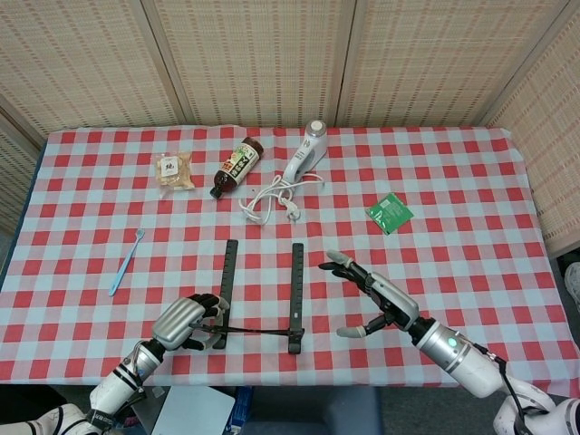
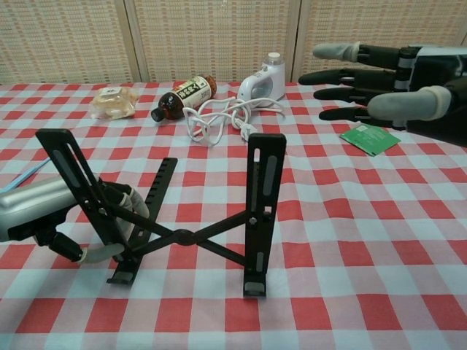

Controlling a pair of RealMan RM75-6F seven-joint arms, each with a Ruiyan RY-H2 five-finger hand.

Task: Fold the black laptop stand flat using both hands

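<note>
The black laptop stand (image 1: 295, 294) stands unfolded near the table's front edge, two slotted rails joined by crossed bars (image 2: 191, 237). In the chest view its uprights (image 2: 264, 191) lean up and back. My left hand (image 1: 186, 322) grips the stand's left rail low down, fingers curled around it (image 2: 44, 211). My right hand (image 1: 376, 299) hovers to the right of the stand, apart from it, fingers spread and holding nothing; it shows large at the upper right of the chest view (image 2: 379, 80).
At the back lie a brown sauce bottle (image 1: 236, 166), a white handheld appliance with its coiled cord (image 1: 304, 156) and a snack bag (image 1: 172, 170). A green packet (image 1: 389, 213) is at the right, a blue toothbrush (image 1: 126, 262) at the left.
</note>
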